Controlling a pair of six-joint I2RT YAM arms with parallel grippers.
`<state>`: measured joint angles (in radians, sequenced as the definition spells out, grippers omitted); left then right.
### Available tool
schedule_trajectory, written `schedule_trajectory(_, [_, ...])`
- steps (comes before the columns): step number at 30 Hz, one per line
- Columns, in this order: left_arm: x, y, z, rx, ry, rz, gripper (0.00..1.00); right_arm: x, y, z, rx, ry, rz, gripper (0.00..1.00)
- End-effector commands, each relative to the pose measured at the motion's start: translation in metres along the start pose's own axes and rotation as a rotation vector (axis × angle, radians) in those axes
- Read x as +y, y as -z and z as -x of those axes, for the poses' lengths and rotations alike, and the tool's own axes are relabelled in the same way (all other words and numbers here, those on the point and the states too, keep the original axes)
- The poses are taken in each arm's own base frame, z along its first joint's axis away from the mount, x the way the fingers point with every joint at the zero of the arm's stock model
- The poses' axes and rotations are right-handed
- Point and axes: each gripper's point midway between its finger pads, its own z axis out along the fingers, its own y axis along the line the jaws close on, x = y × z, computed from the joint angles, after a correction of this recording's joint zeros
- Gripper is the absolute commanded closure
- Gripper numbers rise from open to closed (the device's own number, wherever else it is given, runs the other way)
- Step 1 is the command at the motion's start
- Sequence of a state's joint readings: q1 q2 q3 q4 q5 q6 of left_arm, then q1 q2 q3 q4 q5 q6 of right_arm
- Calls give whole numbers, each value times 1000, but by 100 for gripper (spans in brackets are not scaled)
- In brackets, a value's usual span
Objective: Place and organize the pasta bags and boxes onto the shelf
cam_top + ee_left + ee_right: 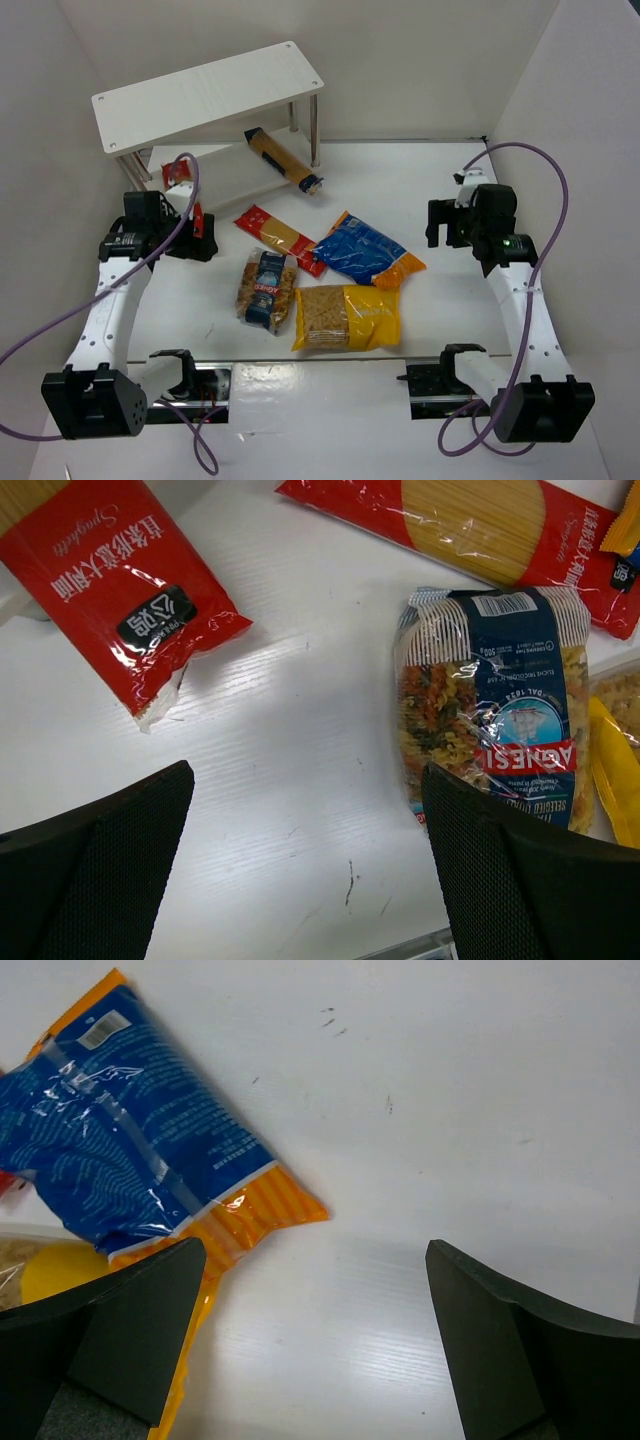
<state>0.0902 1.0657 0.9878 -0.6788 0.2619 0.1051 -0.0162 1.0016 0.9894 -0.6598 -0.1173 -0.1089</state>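
The white two-tier shelf [205,92] stands at the back left. A long tan box [283,160] with a dark blue end lies on its lower board, one end over the front edge. One red spaghetti packet [280,238] [480,525] lies mid-table. A second [203,222] [120,580] lies by the shelf, mostly hidden under my left arm. The clear blue-labelled bag [267,288] [500,710], yellow bag [347,317] [50,1270] and blue-orange bag [365,250] [140,1150] lie mid-table. My left gripper [193,244] [310,860] is open and empty between the second packet and the clear bag. My right gripper [441,224] [315,1330] is open and empty, right of the blue-orange bag.
White walls close in the table on the left, back and right. A metal rail [300,372] runs along the near edge between the arm bases. A purple cable [560,200] loops above each arm.
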Motion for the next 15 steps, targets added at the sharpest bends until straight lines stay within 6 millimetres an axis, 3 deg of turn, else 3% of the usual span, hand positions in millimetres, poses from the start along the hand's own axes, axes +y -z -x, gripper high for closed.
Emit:
schedule_trajectory(1, [-5,1,0,-4,-11,-37,0,-10,8,5,-41,-27,-28,0])
schedule_trajectory(15, [-6,6,3,-27,-19,-32,0,-9,8,5,-42,-8,1,0])
